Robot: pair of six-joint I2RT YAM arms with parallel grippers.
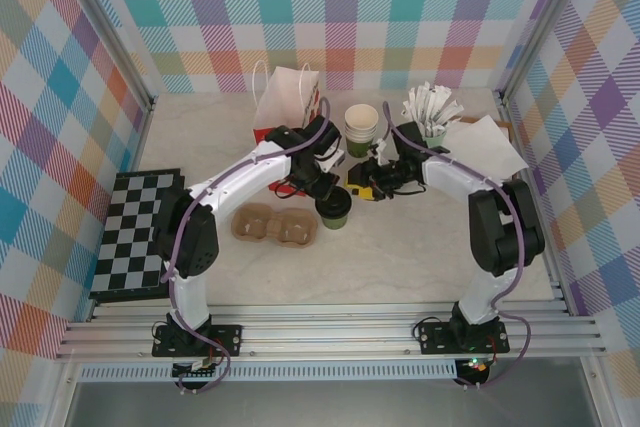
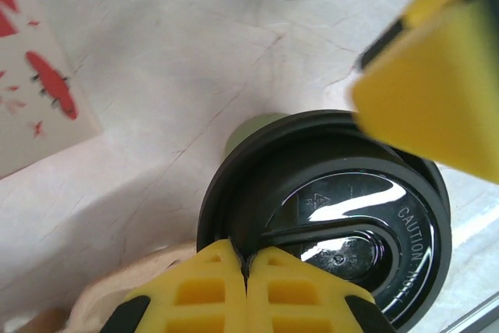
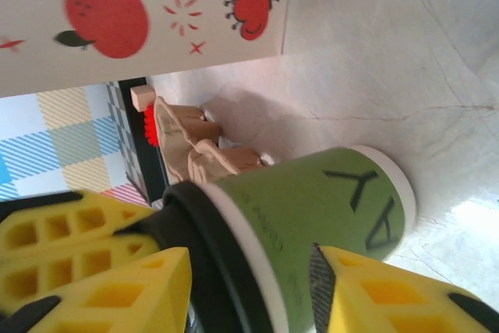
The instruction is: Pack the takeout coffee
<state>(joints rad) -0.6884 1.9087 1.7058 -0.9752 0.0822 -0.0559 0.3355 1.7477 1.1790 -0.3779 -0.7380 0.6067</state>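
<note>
Currently: table (image 1: 420, 257) carries a white paper bag (image 1: 285, 97) (red fruit print) toward 12 o'clock. Pulp cup carrier (image 1: 275, 227) near centre. Takeout coffee (image 1: 335, 209) stands upright on the table, just at 2 o'clock of the carrier, black lid (image 2: 351, 216) on. Right gripper (image 3: 249, 271) has its jaws parted beside the coffee; contact unclear. Left gripper (image 2: 245, 267) is closed, tips meeting over the lid's rim.

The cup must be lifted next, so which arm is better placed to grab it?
Right, probably. The right fingers stand apart beside the takeout coffee; the left fingers are shut at the lid rim.
</note>
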